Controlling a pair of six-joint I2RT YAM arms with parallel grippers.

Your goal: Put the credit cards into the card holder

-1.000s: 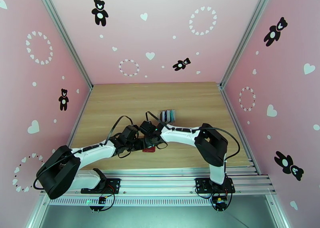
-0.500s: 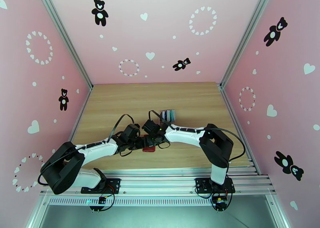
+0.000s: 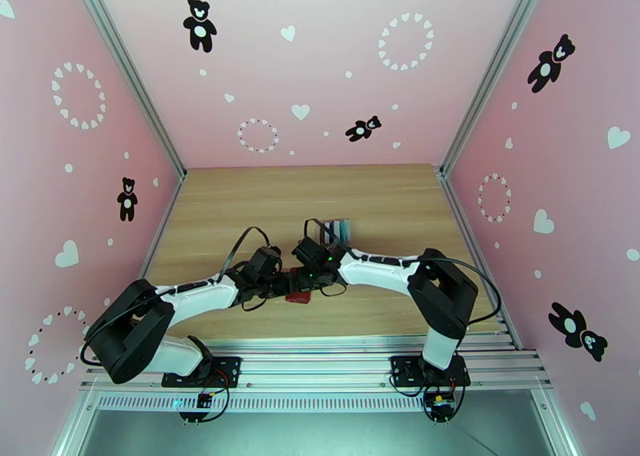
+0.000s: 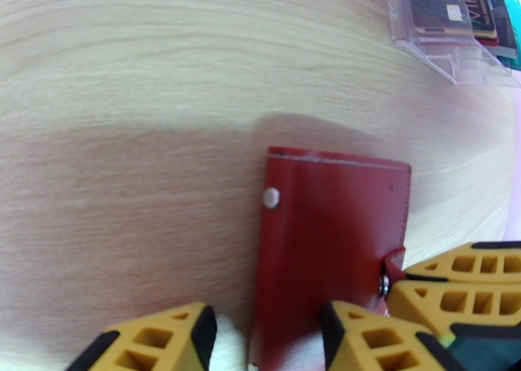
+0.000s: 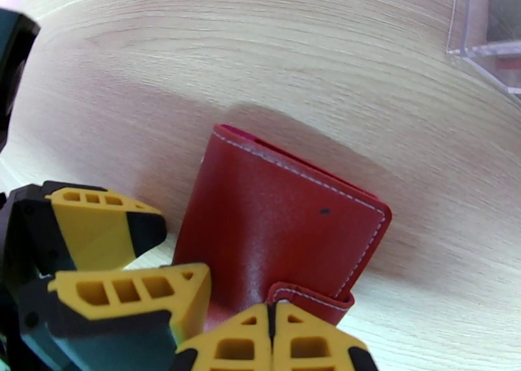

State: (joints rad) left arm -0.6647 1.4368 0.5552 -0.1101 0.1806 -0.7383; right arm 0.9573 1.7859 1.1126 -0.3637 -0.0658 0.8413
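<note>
Left wrist view: the red card holder (image 4: 332,235) lies flat on the worktop (image 4: 130,73), near the middle of its front edge. The left gripper (image 4: 267,320) stands apart over it. The right gripper (image 5: 270,320) is clamped on its snap tab (image 5: 312,295). The credit cards (image 4: 459,8) sit in a clear rack (image 4: 469,63) further back.

A clear plastic slotted rack (image 4: 449,56) stands on the pale wood worktop (image 4: 130,73), ahead of my left pincer (image 4: 267,340) and off to its right. Pink walls (image 3: 320,66) with black bears and white hearts rise beyond it.
</note>
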